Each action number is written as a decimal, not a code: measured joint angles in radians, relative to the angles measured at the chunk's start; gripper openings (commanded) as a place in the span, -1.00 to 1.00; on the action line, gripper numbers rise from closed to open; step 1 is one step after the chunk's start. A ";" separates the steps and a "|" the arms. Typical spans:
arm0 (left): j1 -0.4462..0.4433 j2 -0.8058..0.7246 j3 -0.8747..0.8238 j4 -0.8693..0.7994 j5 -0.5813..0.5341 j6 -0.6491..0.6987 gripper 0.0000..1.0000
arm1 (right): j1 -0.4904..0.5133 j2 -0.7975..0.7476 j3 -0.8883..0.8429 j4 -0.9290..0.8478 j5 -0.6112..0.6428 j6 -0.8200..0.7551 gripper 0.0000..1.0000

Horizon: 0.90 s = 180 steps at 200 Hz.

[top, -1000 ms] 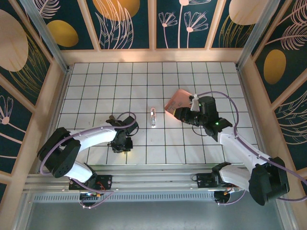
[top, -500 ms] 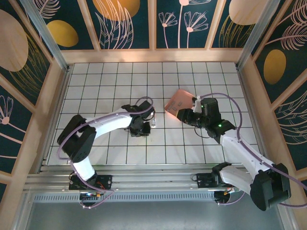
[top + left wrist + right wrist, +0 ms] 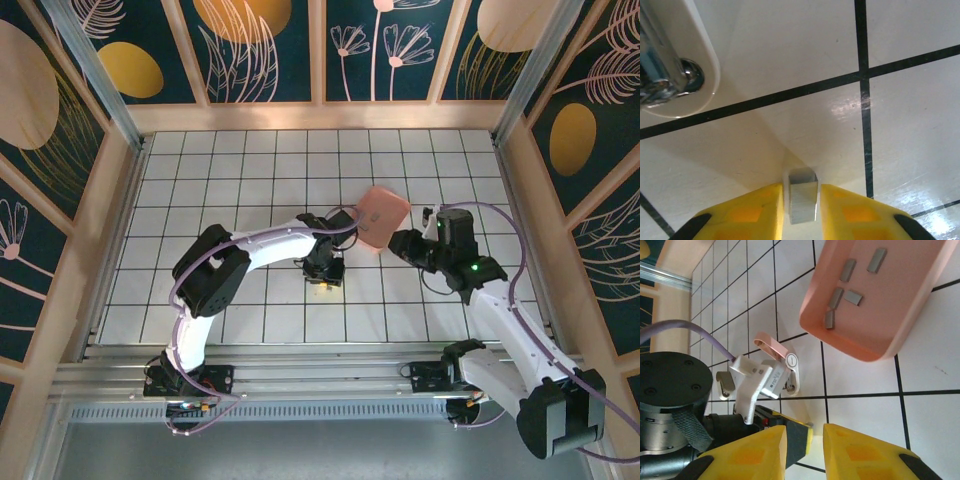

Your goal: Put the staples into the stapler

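A small silver block of staples (image 3: pixel 802 202) stands on the white tile between the yellow fingertips of my left gripper (image 3: pixel 801 194), with a thin gap showing on each side. The left gripper (image 3: pixel 325 276) is low over the tiles, just in front of the stapler. The stapler (image 3: pixel 792 367) is pale pink and white, and its pink top is swung up. Its white base and chrome parts (image 3: pixel 670 75) lie just beyond my left fingertips. My right gripper (image 3: pixel 805 432) is open a little with nothing in it. It sits (image 3: pixel 400 241) to the right of the stapler and close to the left fingers (image 3: pixel 801 440).
A salmon-pink tray (image 3: pixel 383 214) lies flat on the tiles just beyond the two grippers. It holds several loose grey staple strips (image 3: pixel 852 297). Wooden walls ring the tiled floor (image 3: pixel 200 200).
My left arm swung right from the left tiles to the stapler, and its jaws eased apart. The right gripper drew back to the right. The pink tray stayed where it was.
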 measured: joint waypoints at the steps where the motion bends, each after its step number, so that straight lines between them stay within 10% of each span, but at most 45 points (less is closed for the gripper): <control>1: 0.000 0.000 0.000 0.000 0.000 0.001 -0.26 | 0.000 0.000 0.000 -0.001 0.000 0.000 -0.47; 91: 0.027 -0.205 -0.047 0.050 -0.075 0.014 0.28 | 0.092 0.076 0.067 -0.152 0.088 0.005 -0.47; 180: 0.301 -0.715 -0.507 0.360 -0.214 -0.013 0.60 | 0.402 0.408 0.266 -0.224 0.233 0.176 -0.33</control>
